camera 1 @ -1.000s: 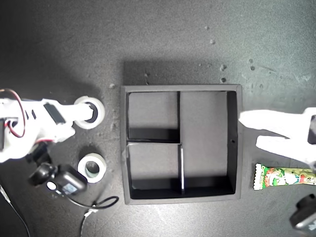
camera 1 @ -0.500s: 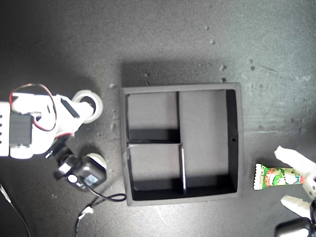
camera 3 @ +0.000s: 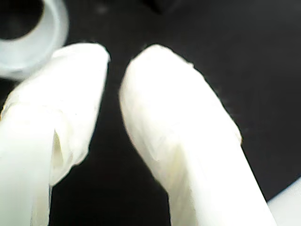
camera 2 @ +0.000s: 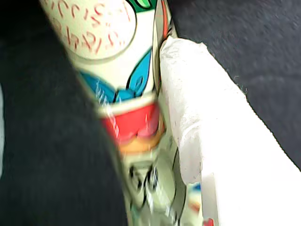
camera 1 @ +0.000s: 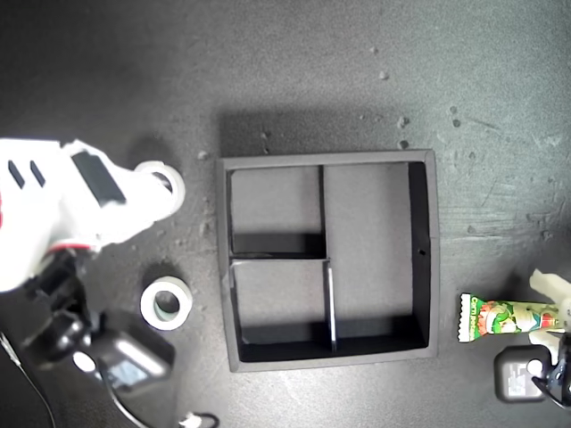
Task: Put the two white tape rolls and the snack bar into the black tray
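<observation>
The black tray (camera 1: 425, 259) sits mid-table with its three compartments bare. The snack bar (camera 1: 500, 319) lies at the exterior view's right, beside the tray's lower corner. My first gripper (camera 1: 544, 312) straddles its far end, open, one white finger (camera 2: 211, 141) against the wrapper (camera 2: 117, 84). One white tape roll (camera 1: 169, 178) at the exterior view's left is partly covered by my second arm (camera 1: 80, 209). My second gripper (camera 3: 115, 61) has a narrow gap with nothing in it, and this roll (camera 3: 28, 42) lies just past its tips. The other tape roll (camera 1: 167, 304) lies free below.
Black wrist cameras hang low by each arm, one (camera 1: 125, 361) at the exterior view's lower left with a thin cable (camera 1: 192, 419), one (camera 1: 522, 374) at the lower right. The dark tabletop carries scattered grey and dark spots above the tray.
My first gripper came down from beside the tray onto the snack bar's far end. My second arm swung over the upper tape roll; its camera moved off the lower roll, which shows fully now.
</observation>
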`<state>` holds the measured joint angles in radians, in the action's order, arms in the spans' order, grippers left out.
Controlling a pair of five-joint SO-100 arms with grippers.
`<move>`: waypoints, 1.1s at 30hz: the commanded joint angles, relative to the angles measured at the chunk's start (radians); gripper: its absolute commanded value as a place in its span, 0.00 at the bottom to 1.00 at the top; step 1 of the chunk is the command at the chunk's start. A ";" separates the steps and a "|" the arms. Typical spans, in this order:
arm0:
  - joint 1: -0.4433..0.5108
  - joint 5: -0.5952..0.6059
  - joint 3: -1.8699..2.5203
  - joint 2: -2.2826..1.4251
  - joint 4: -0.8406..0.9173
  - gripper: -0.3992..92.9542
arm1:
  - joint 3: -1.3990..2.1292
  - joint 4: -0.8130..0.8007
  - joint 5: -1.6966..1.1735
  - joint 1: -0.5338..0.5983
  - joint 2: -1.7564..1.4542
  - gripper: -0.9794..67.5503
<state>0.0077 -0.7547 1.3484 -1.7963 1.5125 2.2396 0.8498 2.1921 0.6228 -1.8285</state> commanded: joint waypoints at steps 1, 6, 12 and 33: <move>0.023 0.017 -0.285 0.166 0.074 0.04 | 0.075 -0.160 0.020 -0.031 -0.006 0.30; 0.041 0.026 -0.428 0.353 0.109 0.05 | 0.101 -0.144 0.087 -0.032 -0.006 0.13; 0.058 0.025 -0.626 0.541 0.166 0.05 | -0.043 0.041 0.077 -0.086 -0.017 0.01; 0.074 -0.282 0.549 -0.109 -0.219 0.17 | -0.089 -0.035 -0.126 -0.146 -0.020 0.01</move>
<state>0.0675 -0.9940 1.8055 -1.8270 1.3468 2.2059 0.8222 2.2826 0.5047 -1.8300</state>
